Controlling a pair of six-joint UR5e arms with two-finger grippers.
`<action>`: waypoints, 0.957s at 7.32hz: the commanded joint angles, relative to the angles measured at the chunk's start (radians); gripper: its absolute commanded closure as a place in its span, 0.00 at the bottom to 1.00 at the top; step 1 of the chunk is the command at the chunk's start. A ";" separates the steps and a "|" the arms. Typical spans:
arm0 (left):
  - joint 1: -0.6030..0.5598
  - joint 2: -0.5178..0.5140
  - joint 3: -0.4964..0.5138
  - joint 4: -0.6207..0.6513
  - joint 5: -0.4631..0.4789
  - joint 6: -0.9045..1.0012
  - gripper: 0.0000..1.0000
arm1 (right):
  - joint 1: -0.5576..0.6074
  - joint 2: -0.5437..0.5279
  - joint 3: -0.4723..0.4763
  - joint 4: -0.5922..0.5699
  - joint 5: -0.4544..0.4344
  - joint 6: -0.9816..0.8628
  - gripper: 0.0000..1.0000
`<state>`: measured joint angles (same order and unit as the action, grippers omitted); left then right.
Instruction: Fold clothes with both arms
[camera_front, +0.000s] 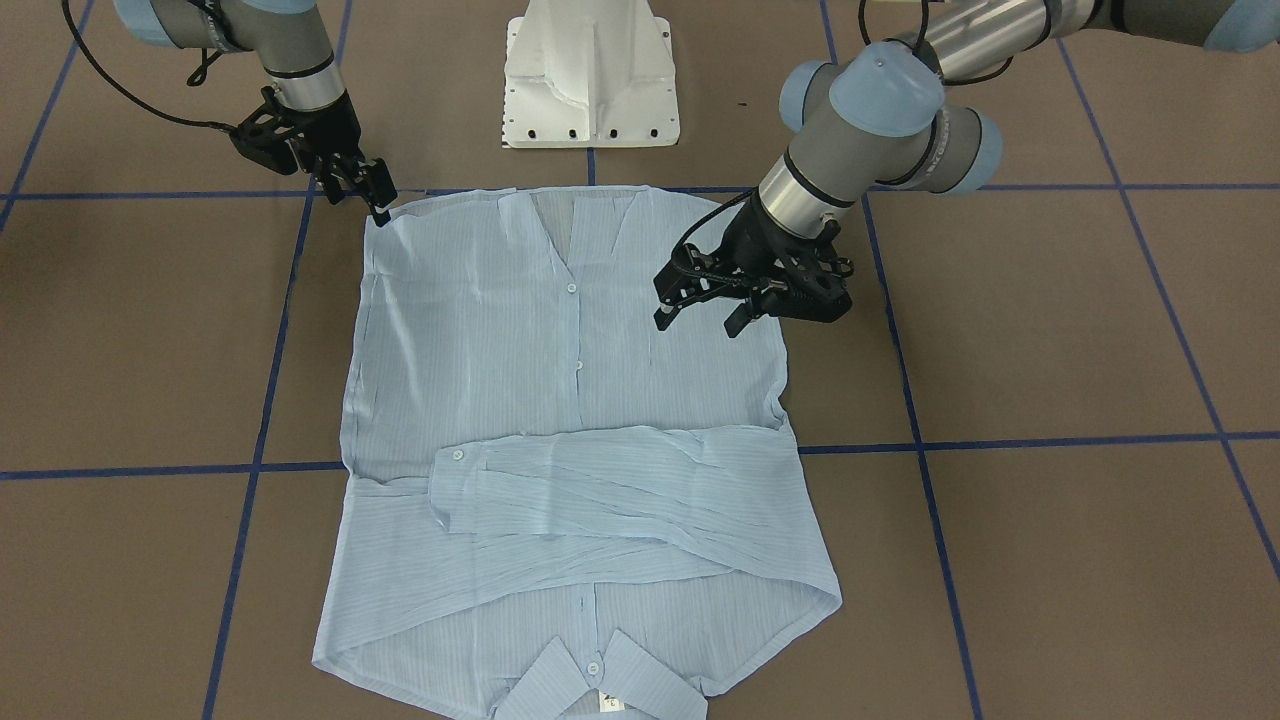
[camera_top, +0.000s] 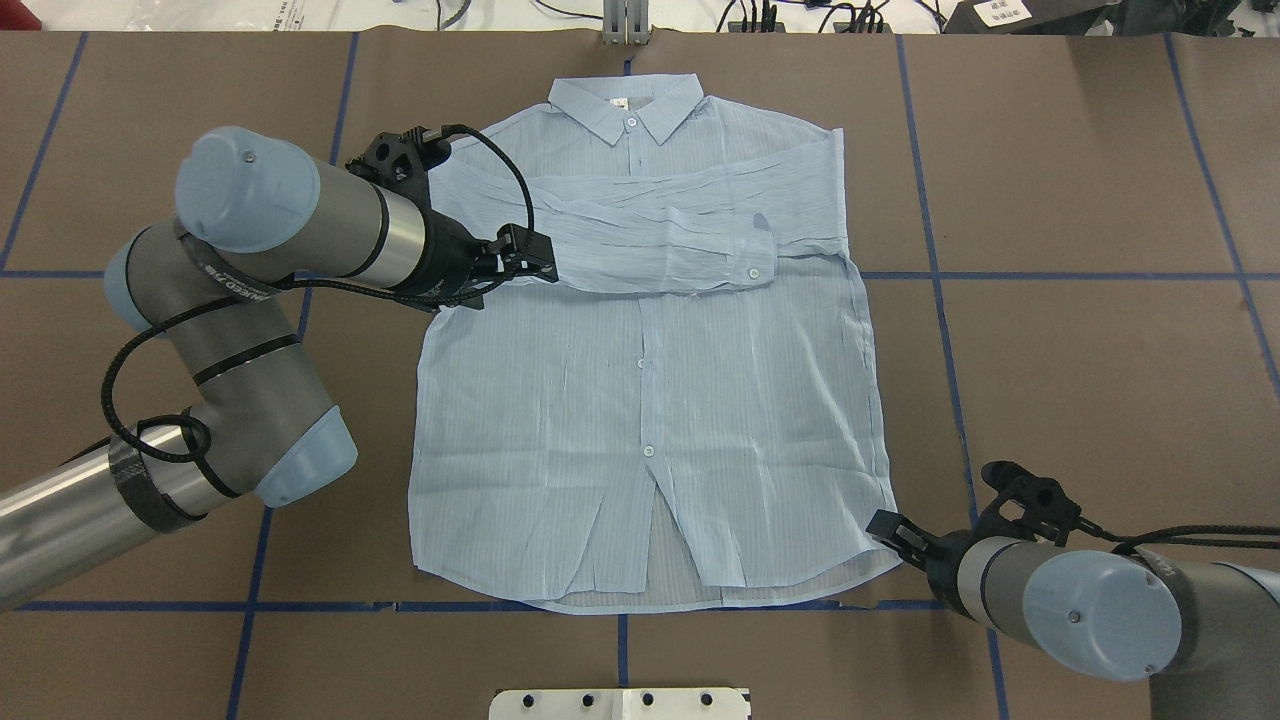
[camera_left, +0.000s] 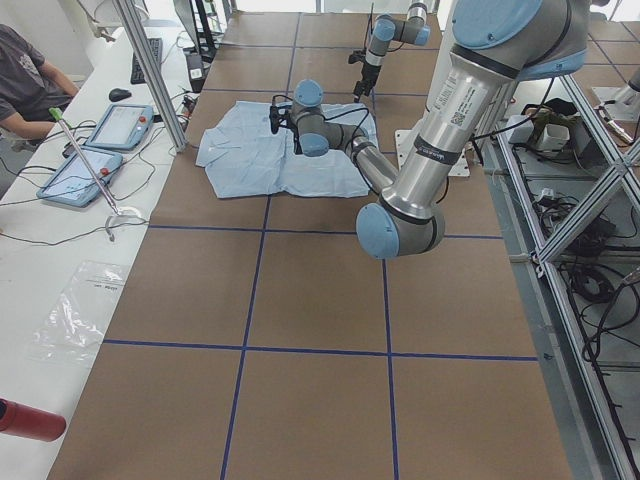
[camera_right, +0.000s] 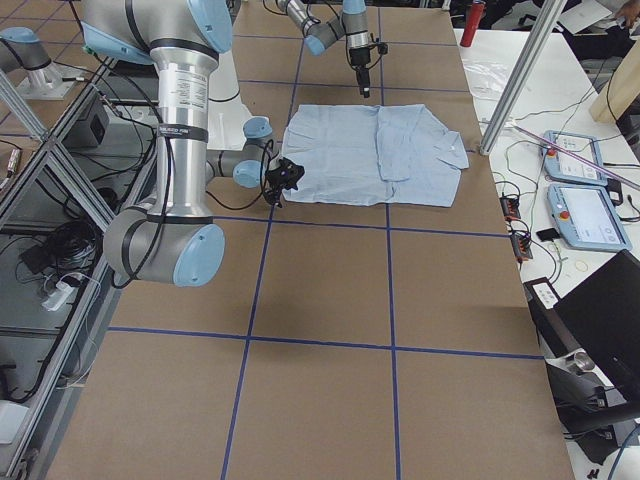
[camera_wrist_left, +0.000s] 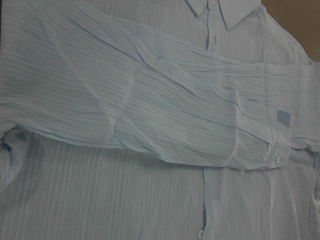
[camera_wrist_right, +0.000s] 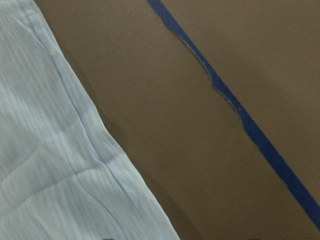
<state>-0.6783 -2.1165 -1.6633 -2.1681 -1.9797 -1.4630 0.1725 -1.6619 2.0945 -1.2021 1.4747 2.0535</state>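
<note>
On the left, our left black two-finger gripper (camera_front: 698, 322) hangs over the thin, pale blue striped long-sleeved shirt (camera_top: 640, 400), jaws apart and empty. The shirt lies flat mid-table on the brown table (camera_top: 1080, 350), collar (camera_top: 625, 100) far, with a sleeve (camera_top: 660, 235) folded across the chest. On the right, our right black gripper (camera_top: 884, 527) sits at the near hem corner; its jaws stand open.

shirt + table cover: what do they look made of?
Shirt: thin woven cloth, matte and semi-sheer, perhaps cotton or a blend. It creases finely, and the brown table shows through the single layer at the hem.
Buttons: probably white plastic.
Table cover: matte brown with no glare, looks like paper or board.
Blue lines: tape, with ragged edges.
</note>
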 joint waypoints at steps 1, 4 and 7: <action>-0.001 0.001 -0.004 0.005 0.008 0.000 0.01 | -0.014 0.007 -0.004 -0.017 -0.005 0.002 0.15; -0.001 0.004 -0.004 0.005 0.013 0.000 0.01 | -0.018 0.030 -0.007 -0.021 -0.005 0.001 0.16; 0.000 0.006 -0.004 0.005 0.015 0.000 0.01 | -0.018 0.042 -0.019 -0.027 -0.004 -0.006 0.17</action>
<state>-0.6793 -2.1113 -1.6674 -2.1629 -1.9662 -1.4634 0.1545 -1.6232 2.0817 -1.2275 1.4709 2.0504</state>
